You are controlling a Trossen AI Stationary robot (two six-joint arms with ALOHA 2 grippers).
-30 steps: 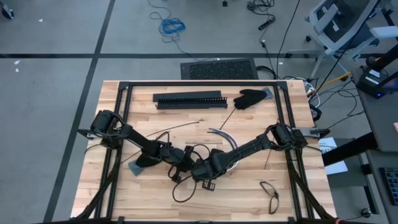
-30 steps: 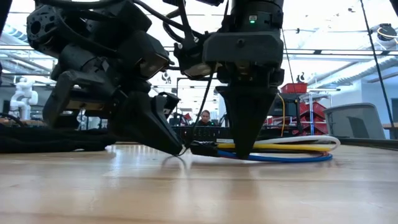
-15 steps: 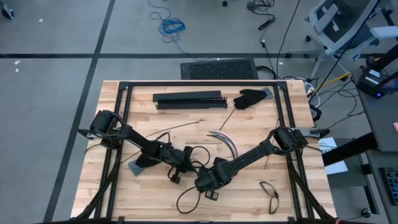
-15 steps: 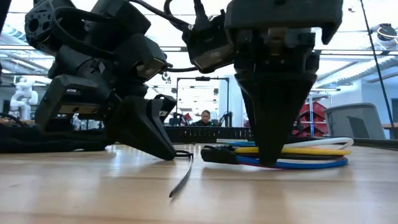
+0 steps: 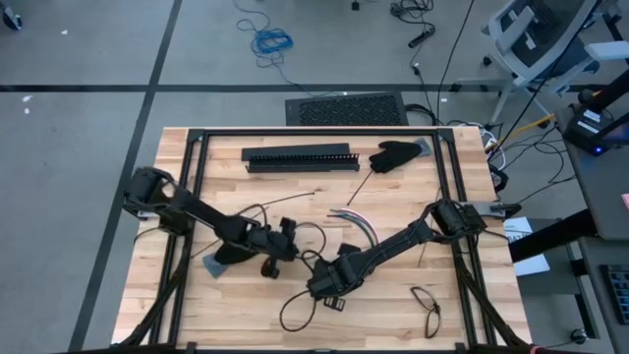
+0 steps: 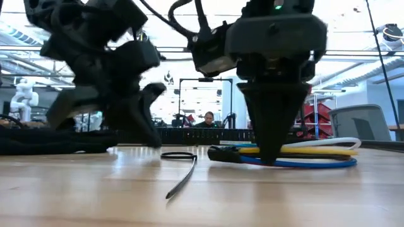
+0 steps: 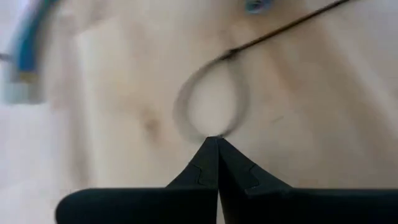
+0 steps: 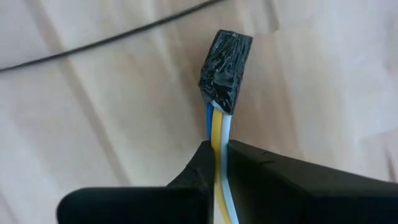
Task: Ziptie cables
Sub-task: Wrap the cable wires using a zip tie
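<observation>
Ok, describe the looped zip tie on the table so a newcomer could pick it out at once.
Start at the wooden table and find the right claw pinching the taped bundle of cables. Just beside the bundle's black-taped end lies the zip tie. Unlike the coloured cables, it is one thin black strip closed into a small loop with a straight tail.

Grey floor point(image 5: 88, 49), office chair point(image 5: 536, 34)
</observation>
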